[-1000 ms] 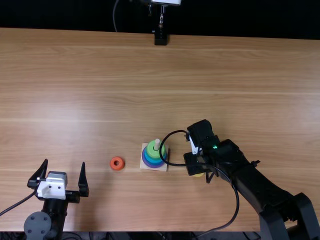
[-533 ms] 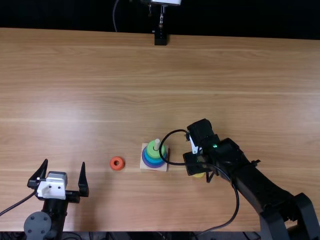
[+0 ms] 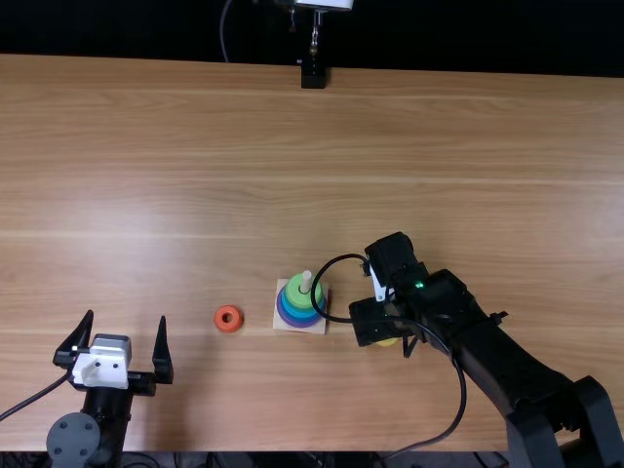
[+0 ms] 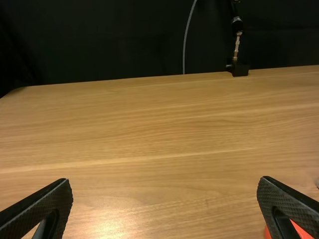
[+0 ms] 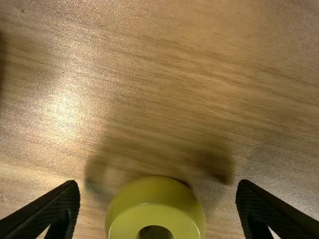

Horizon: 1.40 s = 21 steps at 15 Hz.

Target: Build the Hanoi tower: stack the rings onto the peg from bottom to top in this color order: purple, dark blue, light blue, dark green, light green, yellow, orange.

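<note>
My left gripper (image 3: pixel 124 336) stands open at the table's near left; in the left wrist view, the gripper (image 4: pixel 164 199) has nothing between its fingers. The right gripper (image 3: pixel 375 322) is low over the yellow ring (image 3: pixel 388 342), right of the peg base. In the right wrist view, the open gripper (image 5: pixel 158 199) has the yellow ring (image 5: pixel 144 206) between its spread fingers, with space on both sides. The peg (image 3: pixel 306 279) carries a light green ring (image 3: pixel 298 292) above blue and purple rings (image 3: pixel 283 310). An orange ring (image 3: pixel 228 319) lies left of the base.
The wooden base (image 3: pixel 317 329) holds the peg close to the right gripper. A black cable (image 3: pixel 336 320) loops from the right arm beside the stack. At the table's far edge stands a black mount (image 3: pixel 313 75).
The right gripper has opened over the yellow ring. The left arm and the rings have stayed in place.
</note>
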Motion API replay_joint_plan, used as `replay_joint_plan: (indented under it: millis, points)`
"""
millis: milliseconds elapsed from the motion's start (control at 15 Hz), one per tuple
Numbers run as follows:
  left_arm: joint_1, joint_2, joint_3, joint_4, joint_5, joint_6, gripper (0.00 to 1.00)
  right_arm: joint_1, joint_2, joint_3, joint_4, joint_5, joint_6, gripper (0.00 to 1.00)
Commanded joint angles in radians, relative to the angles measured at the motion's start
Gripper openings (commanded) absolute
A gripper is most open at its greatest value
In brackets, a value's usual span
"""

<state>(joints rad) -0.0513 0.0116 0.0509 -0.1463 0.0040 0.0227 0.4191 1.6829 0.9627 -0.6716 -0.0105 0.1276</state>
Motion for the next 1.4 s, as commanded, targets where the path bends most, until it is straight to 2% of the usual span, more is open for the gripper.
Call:
replay_joint_plan:
  millis: [0, 67, 267, 400, 467, 600, 667, 733, 1067, 1333]
  points:
    - [0.004, -0.012, -0.051, -0.019, 0.003, 0.007, 1.00, 0.017, 0.003, 0.016, -0.007, 0.007, -0.012, 1.00]
    - [0.004, -0.012, -0.051, -0.019, 0.003, 0.007, 1.00, 0.017, 0.003, 0.016, -0.025, 0.007, -0.013, 1.00]
    - [0.004, -0.012, -0.051, -0.019, 0.003, 0.007, 1.00, 0.018, 0.004, 0.019, -0.057, 0.007, -0.058, 1.00]
    - [0.004, -0.012, -0.051, -0.019, 0.003, 0.007, 1.00, 0.017, 0.017, 0.019, -0.057, 0.005, -0.054, 1.00]
    - [0.004, -0.012, -0.051, -0.019, 0.003, 0.007, 1.00, 0.017, 0.021, 0.019, -0.055, 0.007, -0.054, 0.95]
    - [0.004, -0.012, -0.051, -0.019, 0.003, 0.007, 1.00, 0.015, 0.021, 0.018, -0.046, 0.007, -0.054, 0.25]
    - [0.004, -0.012, -0.051, -0.019, 0.003, 0.007, 1.00, 0.017, 0.021, 0.018, -0.047, 0.007, -0.056, 0.10]
    - [0.004, -0.012, -0.051, -0.019, 0.003, 0.007, 1.00, 0.015, 0.021, 0.018, -0.051, 0.007, -0.058, 0.00]
    - [0.004, -0.012, -0.051, -0.019, 0.003, 0.007, 1.00, 0.015, 0.021, 0.034, -0.053, 0.005, -0.061, 0.00]
    - [0.004, -0.012, -0.051, -0.019, 0.003, 0.007, 1.00, 0.009, 0.020, 0.169, -0.110, 0.005, -0.076, 0.00]
